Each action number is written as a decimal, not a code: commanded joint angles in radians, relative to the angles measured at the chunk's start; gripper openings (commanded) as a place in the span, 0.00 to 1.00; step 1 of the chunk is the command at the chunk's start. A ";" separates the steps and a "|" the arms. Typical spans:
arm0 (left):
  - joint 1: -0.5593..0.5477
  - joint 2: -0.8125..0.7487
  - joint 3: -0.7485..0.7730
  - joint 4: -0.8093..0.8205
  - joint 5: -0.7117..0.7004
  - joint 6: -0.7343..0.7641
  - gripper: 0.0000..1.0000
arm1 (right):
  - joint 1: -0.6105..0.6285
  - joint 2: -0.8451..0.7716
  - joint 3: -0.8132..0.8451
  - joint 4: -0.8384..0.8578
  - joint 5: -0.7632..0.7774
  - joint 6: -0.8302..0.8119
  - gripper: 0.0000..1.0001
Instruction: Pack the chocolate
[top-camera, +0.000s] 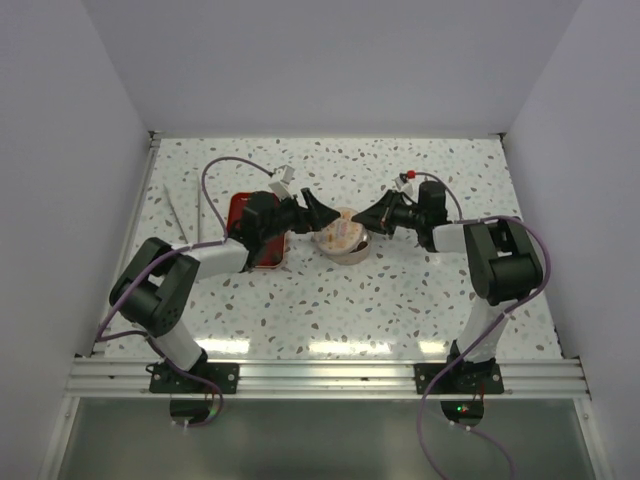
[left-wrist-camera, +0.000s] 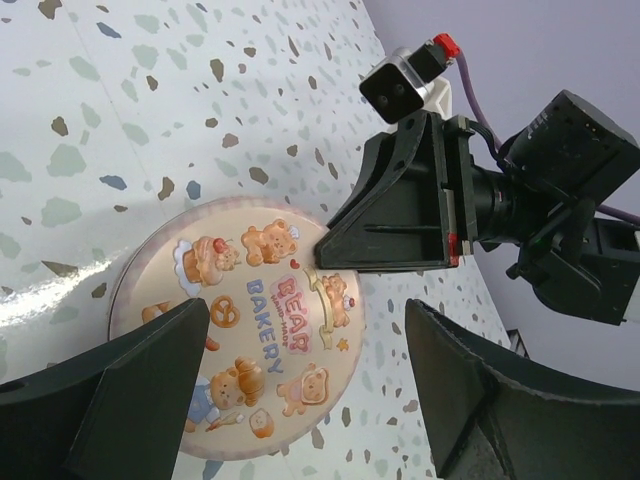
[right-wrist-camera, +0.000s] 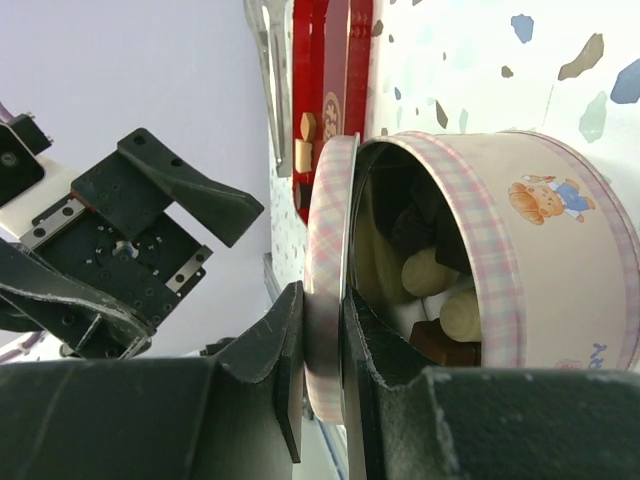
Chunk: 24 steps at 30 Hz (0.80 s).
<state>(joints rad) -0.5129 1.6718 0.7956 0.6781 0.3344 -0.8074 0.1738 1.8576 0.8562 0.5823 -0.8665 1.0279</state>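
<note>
A round tin (right-wrist-camera: 560, 250) with bear pictures stands at mid-table (top-camera: 343, 240). Inside it lie cream-white and dark brown chocolate pieces (right-wrist-camera: 430, 275). Its lid (right-wrist-camera: 328, 200), printed "Bear Bakery" (left-wrist-camera: 250, 330), is tilted over the tin's mouth with a gap on my right wrist's side. My right gripper (right-wrist-camera: 322, 320) is shut on the lid's rim, one finger inside and one outside. My left gripper (left-wrist-camera: 305, 390) hangs open over the lid's left edge (top-camera: 318, 215), touching nothing. Two more chocolate pieces (right-wrist-camera: 305, 140) show on the red tray.
The red tray (top-camera: 248, 238) lies left of the tin, under my left arm. A pair of metal tongs lies on the left side of the table. White walls close in the table at the left, the right and the back.
</note>
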 joint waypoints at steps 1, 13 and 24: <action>-0.004 -0.017 0.016 0.032 -0.011 0.037 0.84 | -0.014 0.035 -0.022 0.066 0.020 0.017 0.09; -0.003 -0.081 -0.087 0.133 0.009 0.045 0.85 | -0.037 0.037 -0.052 0.346 -0.022 0.219 0.09; -0.003 -0.087 -0.072 0.068 0.000 0.065 0.85 | -0.068 -0.034 -0.060 0.278 -0.020 0.193 0.09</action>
<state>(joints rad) -0.5129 1.6096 0.7101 0.7345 0.3367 -0.7738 0.1299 1.8820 0.8021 0.8440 -0.8825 1.2343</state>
